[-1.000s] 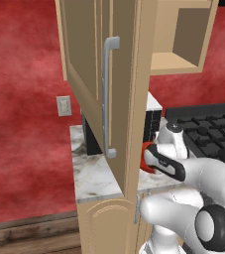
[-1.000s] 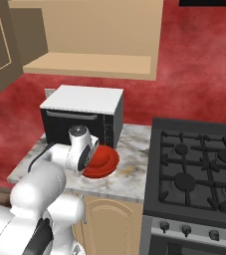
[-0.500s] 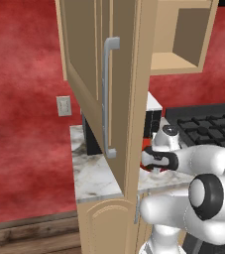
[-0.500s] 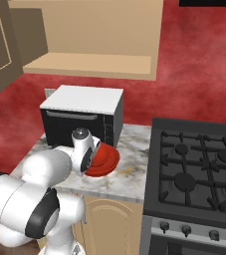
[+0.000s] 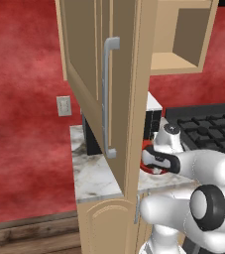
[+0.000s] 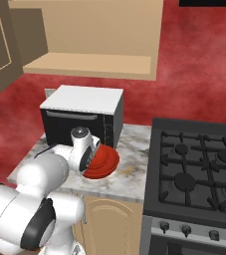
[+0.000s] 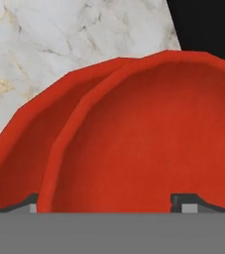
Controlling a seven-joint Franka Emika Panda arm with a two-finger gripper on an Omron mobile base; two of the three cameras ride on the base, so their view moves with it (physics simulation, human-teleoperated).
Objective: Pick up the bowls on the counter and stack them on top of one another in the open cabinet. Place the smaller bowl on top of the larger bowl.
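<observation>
Two glossy red round bowls sit together on the white-grey marble counter (image 6: 134, 172) in front of the black, white-topped microwave oven (image 6: 82, 117), beside the black stovetop (image 6: 199, 172); in the hand view the narrower red bowl (image 7: 148, 144) lies in front of the wider red bowl (image 7: 39, 144), whose rim curves behind it. The white arm's two-finger gripper (image 7: 109, 201) hangs right over the narrower bowl, with one tip showing on each side of its rim, but whether the jaws are clamped on it I cannot tell. Above, the light tan wooden wall cabinet (image 6: 92, 64) stands with its door (image 5: 109, 94) swung open.

Even, bright rendered light throughout, sharp and glare-free, with soft shadows inside the open cabinet (image 6: 84, 64).
</observation>
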